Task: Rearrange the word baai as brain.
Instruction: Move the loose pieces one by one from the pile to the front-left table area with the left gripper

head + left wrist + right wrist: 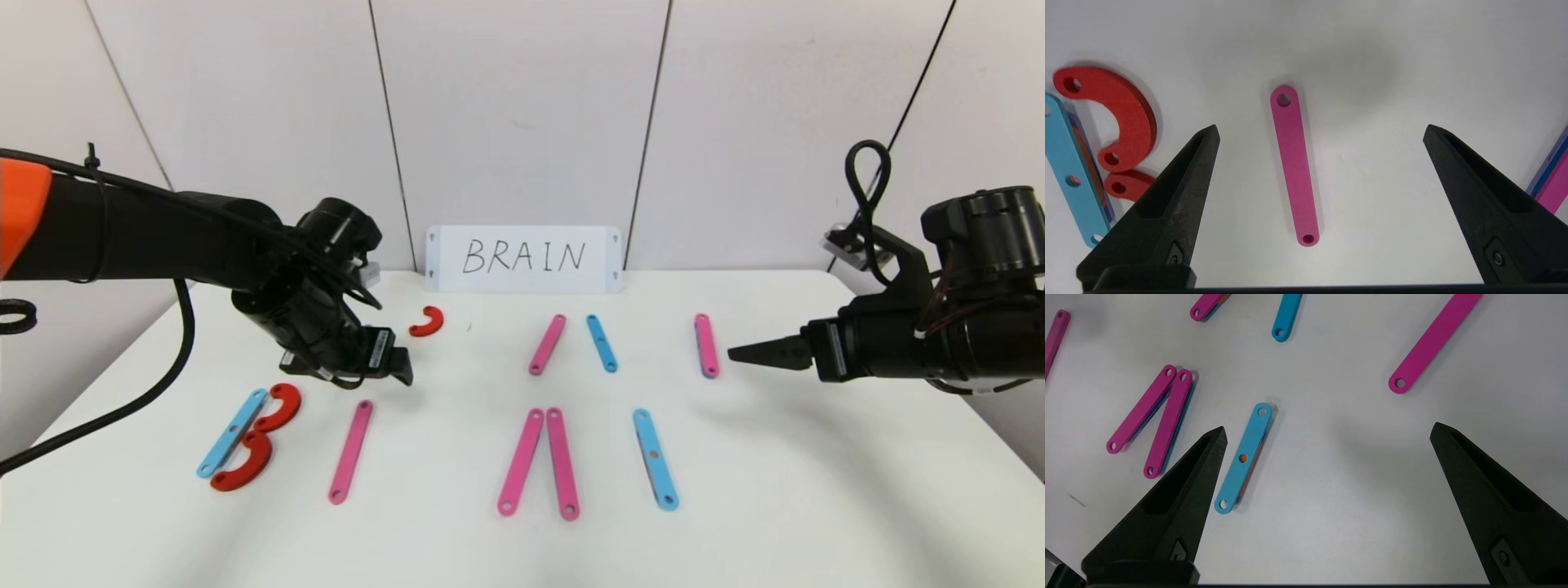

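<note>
Left wrist view shows the left tool (1321, 128) spread wide and holding nothing, hanging above a single pink strip (1294, 163) that lies flat on the white worktop (1392, 183) between its 2 fingers. Just beside that strip, toward the robot's left, sits the letter B (249, 437): a light-blue strip (232, 433) with 2 red curves (276, 407) touching it. A 3rd red curve (427, 322) lies alone farther back, near the white card (523, 258) reading BRAIN. In the middle, 2 pink strips (539, 461) meet at their far ends like an A without its bar; another light-blue strip (655, 459) lies to their right. Behind them are a pink strip (547, 344), a short blue strip (602, 343) and a pink strip (706, 345). Over the worktop's right side, the right tool (1327, 430) hovers fully open and empty.
</note>
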### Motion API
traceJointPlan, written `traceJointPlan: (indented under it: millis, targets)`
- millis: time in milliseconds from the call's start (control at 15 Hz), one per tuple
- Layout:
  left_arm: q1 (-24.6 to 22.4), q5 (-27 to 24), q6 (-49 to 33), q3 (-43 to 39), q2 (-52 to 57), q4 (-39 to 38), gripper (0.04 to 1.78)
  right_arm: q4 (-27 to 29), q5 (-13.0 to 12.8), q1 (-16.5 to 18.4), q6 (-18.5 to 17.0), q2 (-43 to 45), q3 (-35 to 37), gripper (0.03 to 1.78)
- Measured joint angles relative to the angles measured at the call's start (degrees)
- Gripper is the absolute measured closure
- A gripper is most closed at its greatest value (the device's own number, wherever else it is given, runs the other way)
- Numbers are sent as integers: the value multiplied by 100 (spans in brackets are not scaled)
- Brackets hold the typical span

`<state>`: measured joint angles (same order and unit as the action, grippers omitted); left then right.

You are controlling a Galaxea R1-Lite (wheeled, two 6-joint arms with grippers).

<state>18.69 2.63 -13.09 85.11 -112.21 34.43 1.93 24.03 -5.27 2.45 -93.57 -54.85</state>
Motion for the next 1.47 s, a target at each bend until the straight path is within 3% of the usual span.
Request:
traceJointPlan:
  millis: [600, 1067, 1467]
  targets:
    - [-4, 0, 243, 1991, -1320, -240, 8, 2, -2, 15, 9, 79, 50, 7]
    - [11, 59, 391, 2219, -2026, -1671, 8, 0, 0, 4, 13, 99, 91, 7]
    - [11, 327, 571, 2265, -2428, -2008, 8, 0, -2, -5, 16, 110, 105, 7]
